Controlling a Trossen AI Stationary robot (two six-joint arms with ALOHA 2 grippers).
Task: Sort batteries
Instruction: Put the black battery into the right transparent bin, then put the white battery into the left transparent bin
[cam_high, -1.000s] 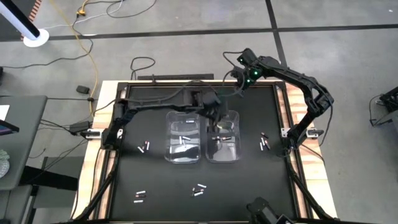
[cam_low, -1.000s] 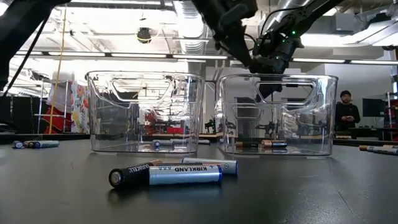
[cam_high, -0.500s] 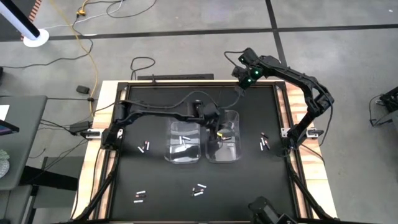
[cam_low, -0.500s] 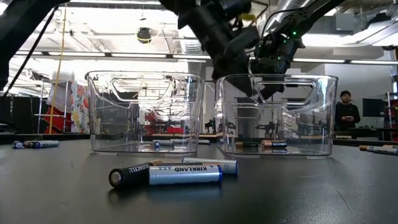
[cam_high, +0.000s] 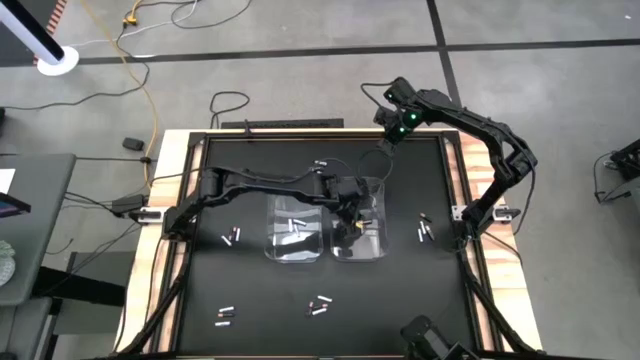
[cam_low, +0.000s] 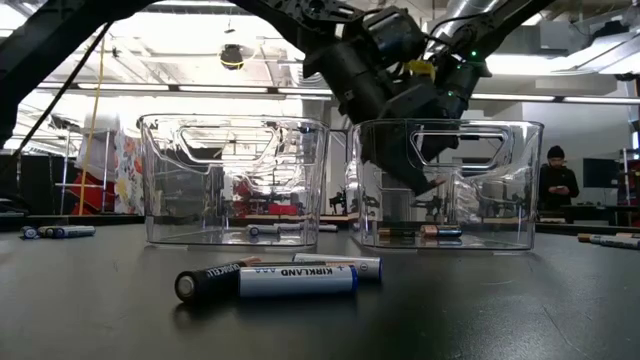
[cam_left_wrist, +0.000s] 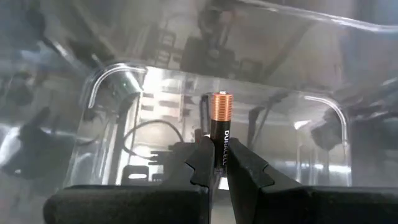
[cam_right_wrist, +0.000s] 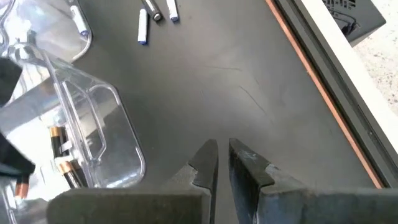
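My left gripper (cam_high: 352, 222) reaches down into the right clear bin (cam_high: 384, 240) and is shut on a black battery with a copper end (cam_left_wrist: 220, 121). In the low view its fingers (cam_low: 428, 183) hang inside that bin (cam_low: 500, 190), above the dark batteries (cam_low: 420, 231) lying on the bin's floor. The left clear bin (cam_high: 270, 235) holds white batteries (cam_high: 295, 224). My right gripper (cam_high: 386, 140) hovers over the table's far right part, its fingers (cam_right_wrist: 208, 155) a narrow gap apart with nothing between them. My left gripper pinches the battery's black body (cam_left_wrist: 220, 149) between its two fingertips. The battery lies in line with the fingers, its copper end (cam_left_wrist: 220, 104) sticking out past them. The fingers slant down into the bin from the table's left side. The battery is clear of the bin's floor.
Loose batteries lie on the black table: at the left (cam_high: 231, 237), near left (cam_high: 225, 316), near middle (cam_high: 320, 304), right (cam_high: 424, 228) and far middle (cam_high: 320, 163). Raised wooden edges (cam_high: 455, 190) border the table. A person (cam_low: 558, 185) stands in the room behind.
My left gripper has come down from above the right bin's rim into the bin, moving a little toward the near edge and rolling at the wrist. It has stayed shut on the battery.
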